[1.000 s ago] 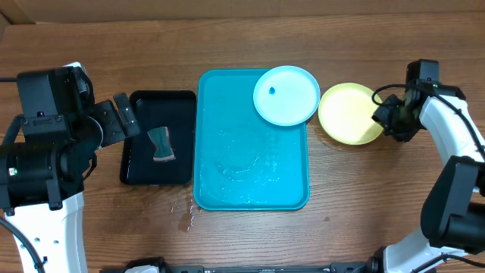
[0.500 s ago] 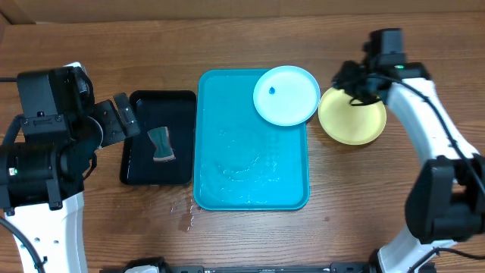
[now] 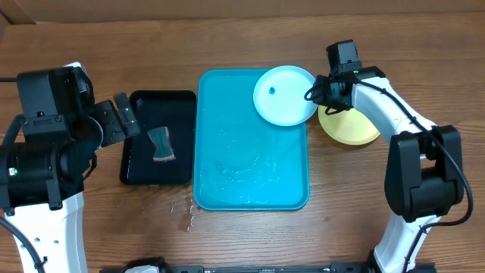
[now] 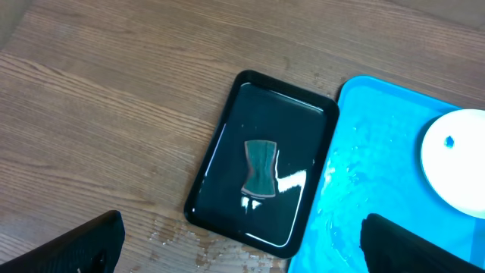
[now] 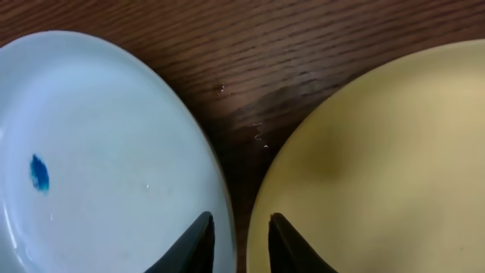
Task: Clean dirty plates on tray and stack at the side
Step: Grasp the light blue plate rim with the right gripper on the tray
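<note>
A light blue plate (image 3: 284, 95) with a small blue speck lies on the far right corner of the turquoise tray (image 3: 250, 167), overhanging its rim. A yellow-green plate (image 3: 352, 125) lies on the table just to the right. I cannot make out a third plate. My right gripper (image 3: 315, 92) hovers over the gap between the two plates. In the right wrist view its fingers (image 5: 239, 231) are a little apart, one over the blue plate (image 5: 98, 152), one over the yellow-green plate (image 5: 379, 167), holding nothing. My left gripper (image 3: 125, 115) is wide open at the left.
A black tray (image 3: 159, 95) holding water and a grey-green sponge (image 3: 161, 144) stands left of the turquoise tray. The left wrist view shows the black tray (image 4: 212, 152), the sponge (image 4: 260, 167) and the turquoise tray (image 4: 394, 189). Water drops (image 3: 186, 216) wet the table.
My right arm has swung from the yellow-green plate's right edge round to the left, to the gap between the two plates. The left arm has not moved.
</note>
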Available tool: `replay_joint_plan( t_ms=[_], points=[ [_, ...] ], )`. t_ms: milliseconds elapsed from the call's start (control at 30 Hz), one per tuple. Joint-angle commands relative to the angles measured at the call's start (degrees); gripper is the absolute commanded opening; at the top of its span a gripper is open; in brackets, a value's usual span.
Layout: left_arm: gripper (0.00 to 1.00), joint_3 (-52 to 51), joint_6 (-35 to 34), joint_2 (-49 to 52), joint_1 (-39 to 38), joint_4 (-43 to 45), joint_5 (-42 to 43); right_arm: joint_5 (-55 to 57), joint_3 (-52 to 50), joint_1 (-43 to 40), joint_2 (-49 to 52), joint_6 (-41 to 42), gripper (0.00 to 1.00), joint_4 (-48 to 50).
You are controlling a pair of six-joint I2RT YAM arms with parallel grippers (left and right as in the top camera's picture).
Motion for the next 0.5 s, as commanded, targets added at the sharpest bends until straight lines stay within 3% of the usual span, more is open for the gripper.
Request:
replay_joint_plan(
  t_ms=[0,233,300,333,467],
  points=[
    [1.00,0.11,-0.55,0.13,-0.37,0.20,0.50,-2.32,0.79,-0.20,0.02,0.02,0.26,0.52],
    [1.00,0.11,-0.55,0.13,-0.37,0.20,0.50,-2.82,-0.76,0.31,0.35,0.02,0.20,0.96],
    [1.00,0.11,-0.55,0.13,-0.37,0.20,0.50,-2.82,-1.40,0.28,0.35,0.02,0.13,1.68],
    [1.00,0.11,-0.55,0.13,-0.37,0.20,0.50,-2.86,-1.40,0.28,0.35,0.04,0.04,1.68],
    [1.00,0.11,-0.55,0.13,-0.37,0.20,0.50,-6.58,-0.52,0.35,0.09,0.02,0.04,0.85]
  ],
)
